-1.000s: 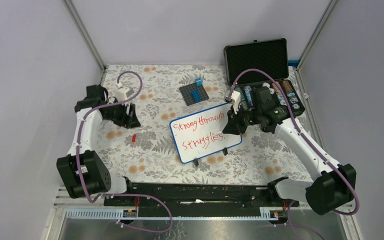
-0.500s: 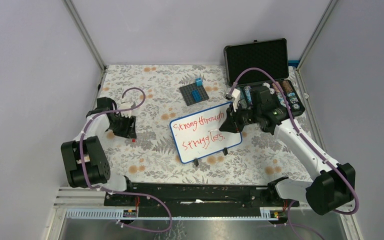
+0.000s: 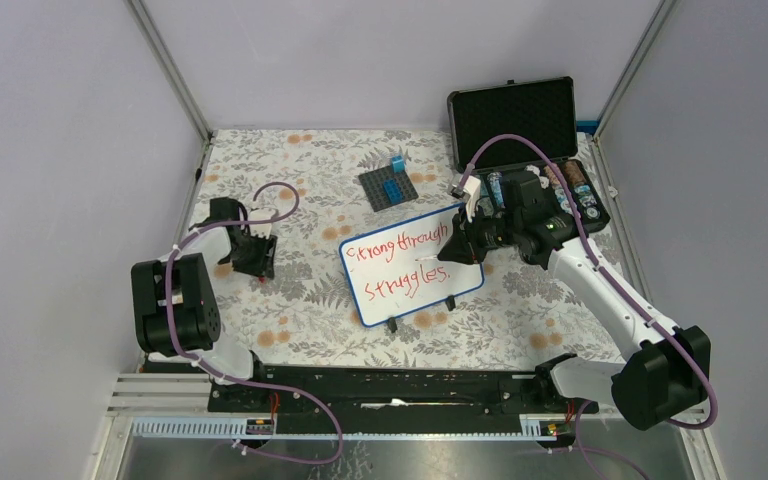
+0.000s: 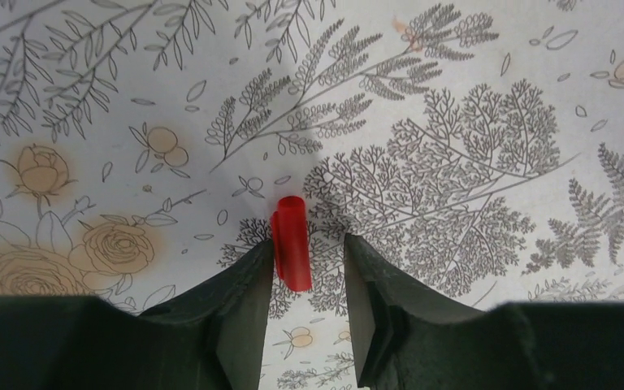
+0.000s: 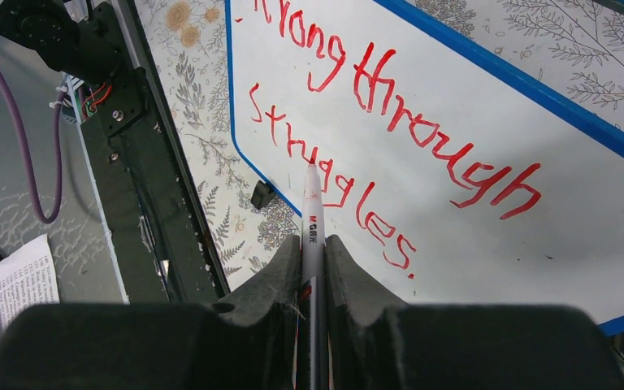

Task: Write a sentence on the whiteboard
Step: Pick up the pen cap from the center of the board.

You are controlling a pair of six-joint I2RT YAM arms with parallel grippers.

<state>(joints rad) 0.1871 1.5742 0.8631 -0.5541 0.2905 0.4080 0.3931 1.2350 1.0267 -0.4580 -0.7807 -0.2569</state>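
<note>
The table (image 3: 300, 170) wears a grey floral cloth. At its far right corner stands a black case (image 3: 512, 115), lid up. The whiteboard (image 3: 402, 263) lies near the middle of the table, a little toward the right edge, turned askew with its small black feet at the near side. It is white with a thin blue rim and rounded corners, and carries two lines of red handwriting: "Strong through" above "struggles." A grey studded plate (image 3: 388, 188) with blue bricks sits just behind it.

The right gripper (image 5: 313, 244) is clamped on a marker (image 5: 312, 203), whose tip points at the lower line – contact cannot be told. Toward the left edge, the left gripper (image 4: 309, 244) stands parted around a small red cap (image 4: 291, 244) – one finger touches it, the other is clear.
</note>
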